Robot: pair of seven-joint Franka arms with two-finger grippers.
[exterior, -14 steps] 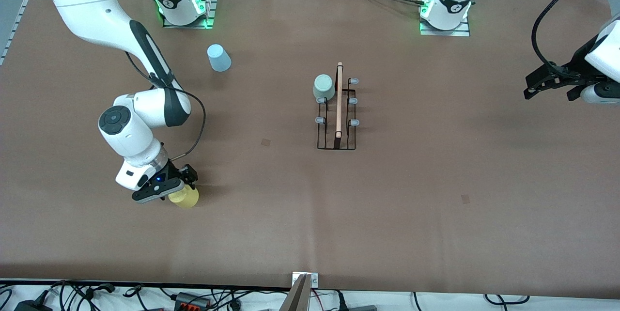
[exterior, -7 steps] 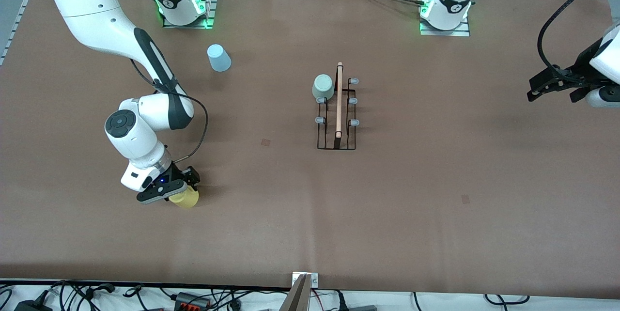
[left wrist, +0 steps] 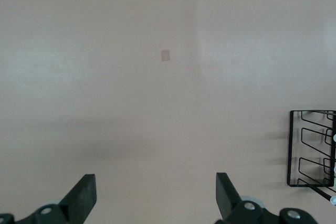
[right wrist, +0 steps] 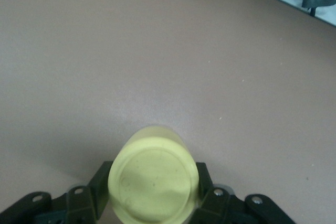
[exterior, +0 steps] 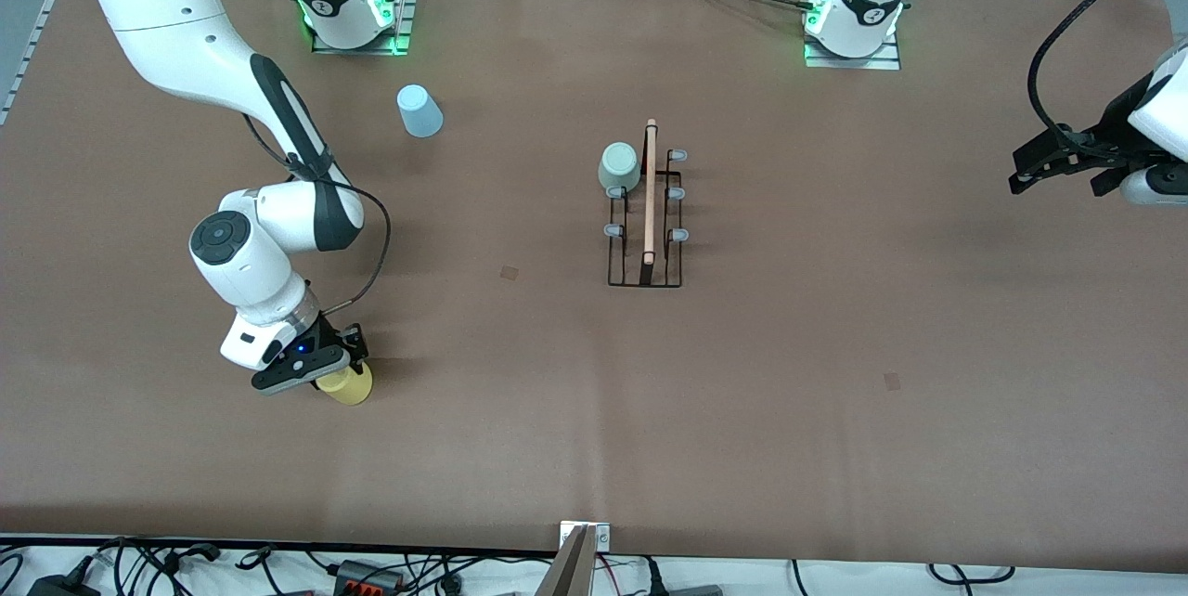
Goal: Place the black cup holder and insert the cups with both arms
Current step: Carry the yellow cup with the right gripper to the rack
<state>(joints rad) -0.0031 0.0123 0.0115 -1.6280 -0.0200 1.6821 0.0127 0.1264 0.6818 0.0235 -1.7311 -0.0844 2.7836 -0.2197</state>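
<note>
Yellow plastic marks the nearest item: the yellow cup, a plain tapered cup seen bottom-up in the right wrist view, with no writing on it. The right claw is closed on its sides, one finger pressed to each flank, low over the brown bench toward the right arm's end.

Farther from the camera, near the bench's middle, stands the black cup holder: a thin black wire rack with a light wooden rod along its top and pale blue-grey tipped pegs along both sides. Part of its wire base shows in the left wrist view. The sage green cup sits upturned on the holder's farthest peg on the side toward the right arm.

Farther still, toward the right arm's base, the light blue cup rests on the bench, apart from the holder.

The left claw hangs over the bench's edge at the left arm's end, waiting, its fingers spread wide and holding nothing. No brand, label or legible writing appears on any cup or on the holder.
</note>
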